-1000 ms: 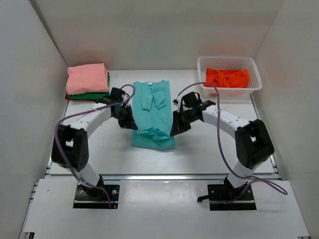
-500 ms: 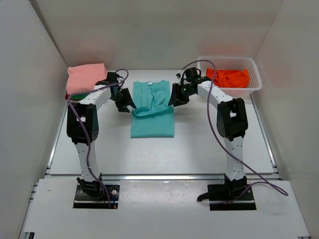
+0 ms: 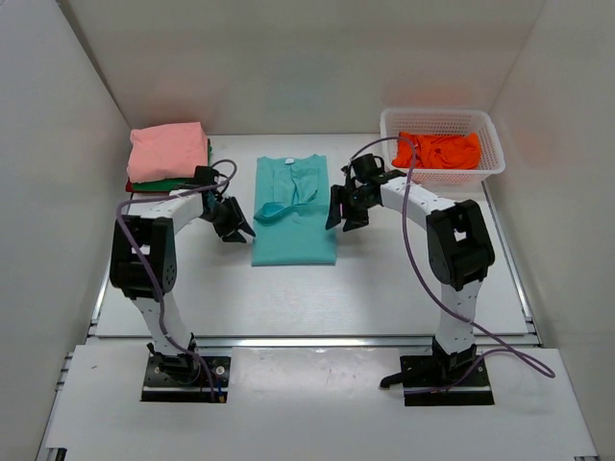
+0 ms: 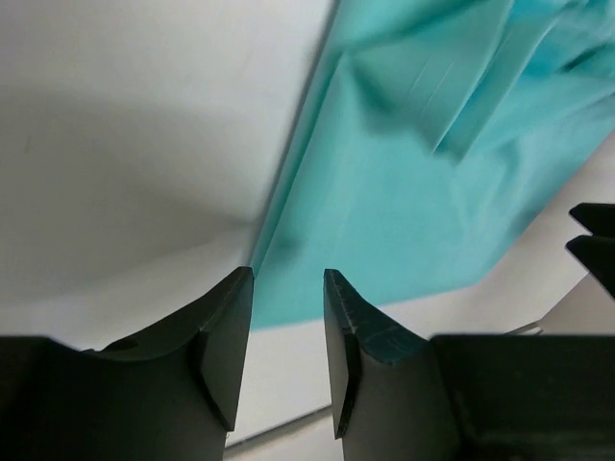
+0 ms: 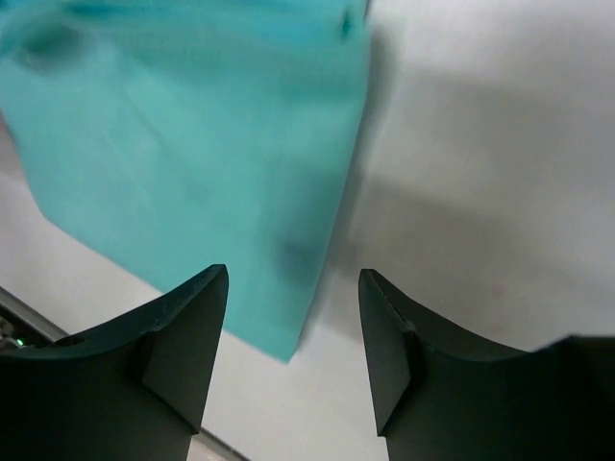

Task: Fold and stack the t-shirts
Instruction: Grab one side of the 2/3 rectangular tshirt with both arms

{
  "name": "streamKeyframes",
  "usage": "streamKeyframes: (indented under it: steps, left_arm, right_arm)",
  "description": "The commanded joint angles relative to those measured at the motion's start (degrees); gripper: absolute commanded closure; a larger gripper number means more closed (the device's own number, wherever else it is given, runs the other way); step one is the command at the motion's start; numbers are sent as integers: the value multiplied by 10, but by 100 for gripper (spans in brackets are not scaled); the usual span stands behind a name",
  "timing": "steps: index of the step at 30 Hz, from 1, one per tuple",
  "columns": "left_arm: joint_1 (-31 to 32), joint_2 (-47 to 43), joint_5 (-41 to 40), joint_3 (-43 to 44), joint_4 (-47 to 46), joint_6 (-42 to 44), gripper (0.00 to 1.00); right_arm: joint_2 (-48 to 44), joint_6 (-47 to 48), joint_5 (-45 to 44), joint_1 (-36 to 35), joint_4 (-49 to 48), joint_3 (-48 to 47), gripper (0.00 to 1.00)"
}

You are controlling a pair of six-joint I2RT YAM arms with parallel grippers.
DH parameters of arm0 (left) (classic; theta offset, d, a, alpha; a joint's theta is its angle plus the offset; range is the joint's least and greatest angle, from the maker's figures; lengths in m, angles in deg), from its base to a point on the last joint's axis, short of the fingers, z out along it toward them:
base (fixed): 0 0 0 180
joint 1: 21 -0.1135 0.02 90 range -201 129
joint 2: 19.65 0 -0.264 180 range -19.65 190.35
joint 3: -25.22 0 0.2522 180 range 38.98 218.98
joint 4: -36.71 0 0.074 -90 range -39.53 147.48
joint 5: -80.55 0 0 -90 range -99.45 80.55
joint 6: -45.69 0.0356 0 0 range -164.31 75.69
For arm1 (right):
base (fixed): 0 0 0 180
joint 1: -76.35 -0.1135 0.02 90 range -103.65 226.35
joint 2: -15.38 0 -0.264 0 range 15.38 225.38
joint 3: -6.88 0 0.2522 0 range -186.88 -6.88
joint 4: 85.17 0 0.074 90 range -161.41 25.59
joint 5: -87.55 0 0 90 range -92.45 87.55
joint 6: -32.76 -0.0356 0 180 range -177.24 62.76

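A teal t-shirt point(image 3: 294, 211) lies on the table centre, its near half folded up over the far half, with a loose curl of cloth on top. My left gripper point(image 3: 238, 229) hovers open just off the shirt's left edge point(image 4: 288, 202); nothing sits between its fingers. My right gripper point(image 3: 339, 217) hovers open off the shirt's right edge point(image 5: 327, 221), also holding nothing. A stack of folded shirts, pink point(image 3: 169, 152) over green and red, stands at the back left. An orange t-shirt point(image 3: 439, 150) lies crumpled in the white basket point(image 3: 490, 163).
White walls close in the table on the left, back and right. The basket stands against the back right corner. The front lip of the table point(image 3: 317, 338) runs just beyond the arm bases.
Both grippers carried the shirt's near hem up and over to the far half, opened and let it drop, then drew back toward the near side, beside the shirt's edges.
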Motion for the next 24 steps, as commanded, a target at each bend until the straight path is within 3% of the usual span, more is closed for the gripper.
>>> streamKeyframes:
  steps: [1,11,20,22,24]
  left_arm:
    - [0,-95,-19,-60,-16,-6,53]
    - [71,-159,-91,-171,-75,-50,43]
    - [105,-151,-157,-201,-76,-76,40]
    - [112,-147,-165,-205,-81,-83,42]
    - [118,-146,-163,-221,-109,-88,51]
  right_arm:
    - [-86,-21,-26,-23,-61,63,46]
    - [-153,-89,-53,-67,-118,207,49]
    - [-125,-120,-51,-80,-151,237,54]
    - [-122,-126,-49,-82,-152,237,58]
    - [-118,-130,-44,-86,-156,241,71]
